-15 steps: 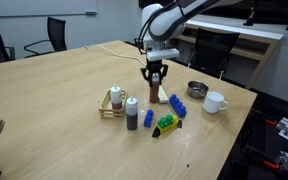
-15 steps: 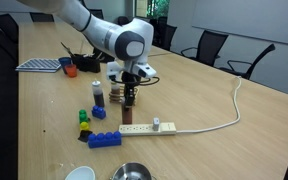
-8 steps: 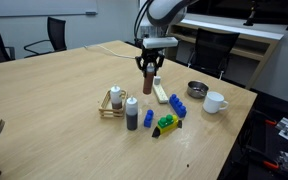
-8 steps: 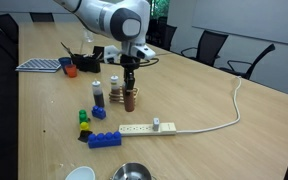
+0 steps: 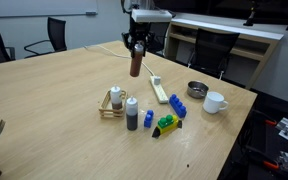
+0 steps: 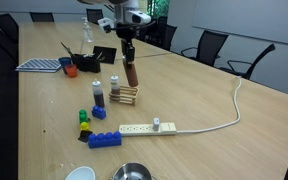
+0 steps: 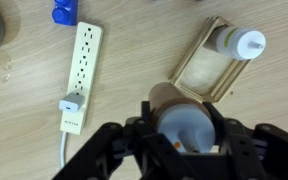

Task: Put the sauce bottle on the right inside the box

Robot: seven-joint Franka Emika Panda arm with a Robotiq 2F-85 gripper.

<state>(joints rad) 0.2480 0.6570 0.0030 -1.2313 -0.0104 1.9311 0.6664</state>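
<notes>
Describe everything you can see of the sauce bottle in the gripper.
The sauce bottle is tall, slim and reddish-brown, with a pale cap seen in the wrist view. The gripper is shut on its upper end, holding it roughly upright in the air, off the table. Only the gripper touches it.

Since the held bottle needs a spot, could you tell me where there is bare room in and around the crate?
The crate has one free half, beside the yellowish bottle at its other end. Bare table lies between crate and power strip. It is crowded toward the dark bottle and toy blocks.
</notes>
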